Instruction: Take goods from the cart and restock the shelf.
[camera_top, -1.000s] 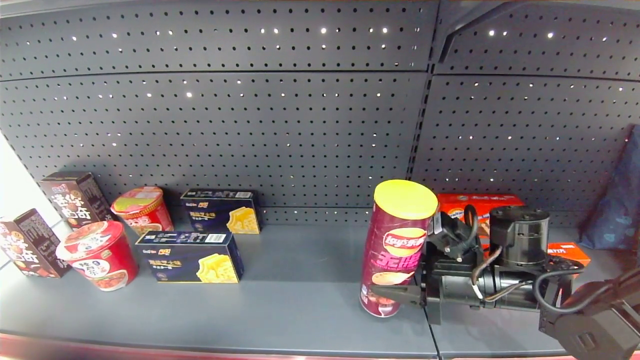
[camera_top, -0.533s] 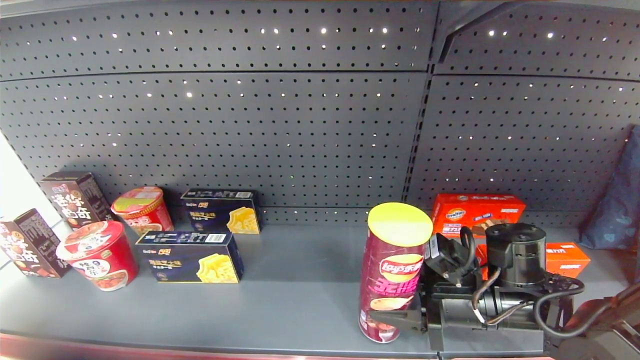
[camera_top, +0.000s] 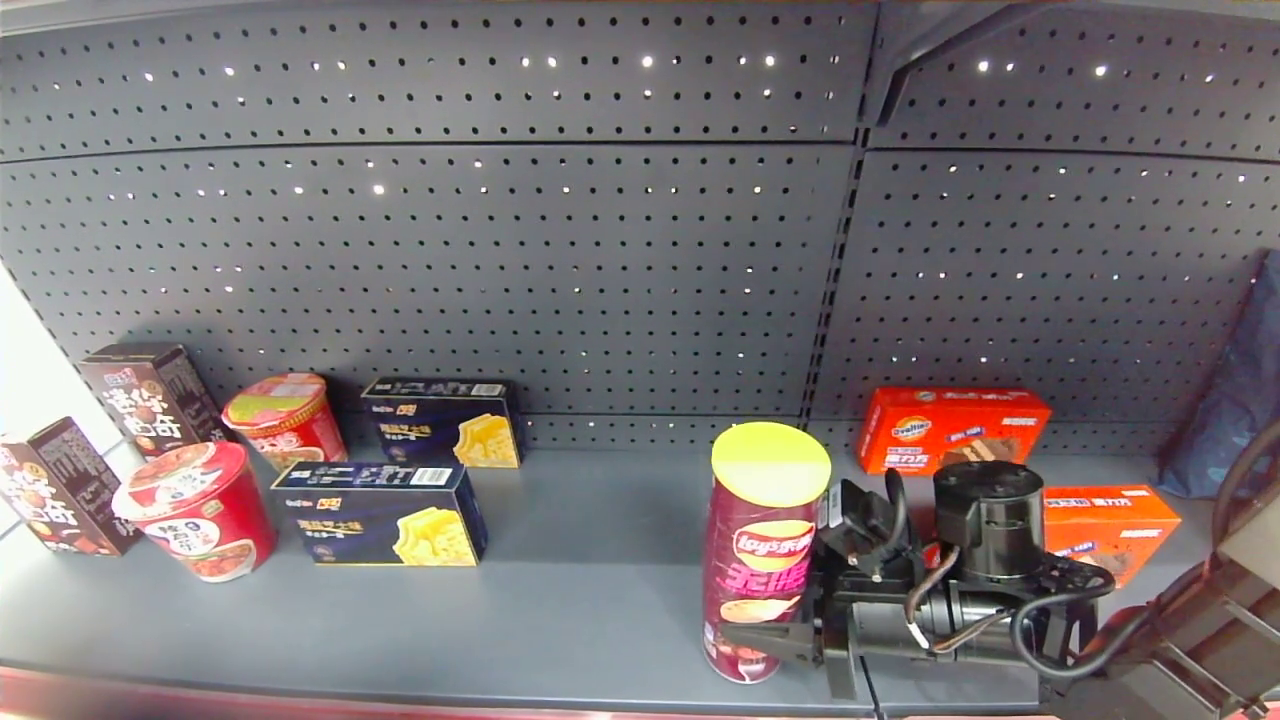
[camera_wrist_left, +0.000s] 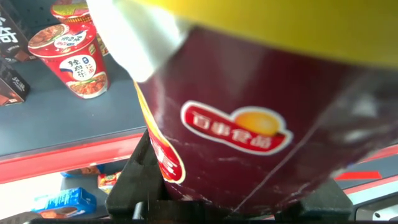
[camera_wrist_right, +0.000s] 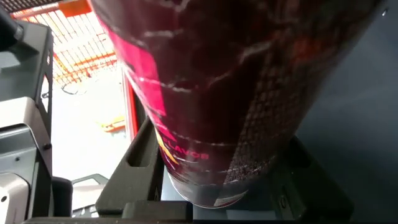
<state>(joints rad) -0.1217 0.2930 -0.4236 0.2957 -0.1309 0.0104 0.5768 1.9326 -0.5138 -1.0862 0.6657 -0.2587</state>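
We see a maroon chip can (camera_top: 765, 560) with yellow lid and red-and-yellow logo, a black right gripper (camera_top: 757, 625), red noodle cups (camera_top: 200, 510), navy boxes (camera_top: 385, 515) with yellow pictures, orange boxes (camera_top: 950, 428), dark brown boxes (camera_top: 55, 485), and a grey shelf (camera_top: 590, 580) with dotted back panel (camera_top: 500, 250); the second can (camera_wrist_left: 261, 143) is maroon too

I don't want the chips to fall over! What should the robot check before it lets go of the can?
1. Chips can upright: ok.
2. Its base resting on the shelf: cannot tell.
3. Right end effector clamped low on the chips can: ok.
4. Base well back from the shelf's front edge: not ok, it is close.
5. Neighbours apart, blue box to its left and nearer orange box to its right: ok.
6. Left end effector holding its second can: ok.
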